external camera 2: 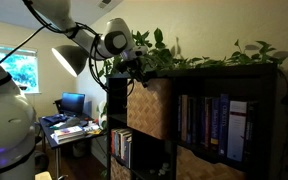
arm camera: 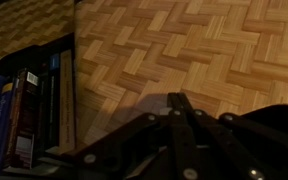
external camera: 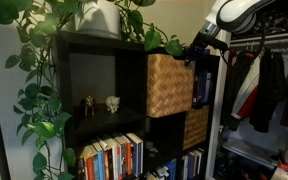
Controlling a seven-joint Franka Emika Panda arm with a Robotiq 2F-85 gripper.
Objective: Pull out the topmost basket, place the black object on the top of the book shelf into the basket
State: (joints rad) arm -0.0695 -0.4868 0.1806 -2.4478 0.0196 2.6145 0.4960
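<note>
**Figure. Pincer at the upper basket of the shelving unit.** The pincer [arm camera: 175,99] is seen from the wrist with its two dark fingers [arm camera: 144,128] drawn together to a single tip. No gap shows between them and nothing is visible in their grasp, so it reads as closed and empty. Directly beyond the tip, the checkered weave of the topmost basket [arm camera: 184,45] fills most of the wrist view. Whether the tip actually touches the wicker cannot be told.

In both exterior views the pincer [external camera: 194,54] [external camera 2: 139,68] sits at the upper edge of the topmost basket [external camera: 169,85] [external camera 2: 149,108], which lies just below it. The basket stands partly out of its compartment in the top row of the book shelf [external camera: 94,45] [external camera 2: 224,72].

Below the pincer, one row down, is a second wicker basket [external camera: 196,128] [external camera 2: 206,165], which also appears to one side of the fingers in the wrist view [arm camera: 24,25]. Rows of books [external camera: 114,158] [external camera 2: 209,122] [arm camera: 24,110] stand in compartments beside and below the pincer. A trailing plant [external camera: 44,100] [external camera 2: 209,55] spreads along the shelf top level with the pincer and behind it. Two small figurines [external camera: 100,103] stand in the open compartment beside the topmost basket, on its far side from the pincer.
</note>
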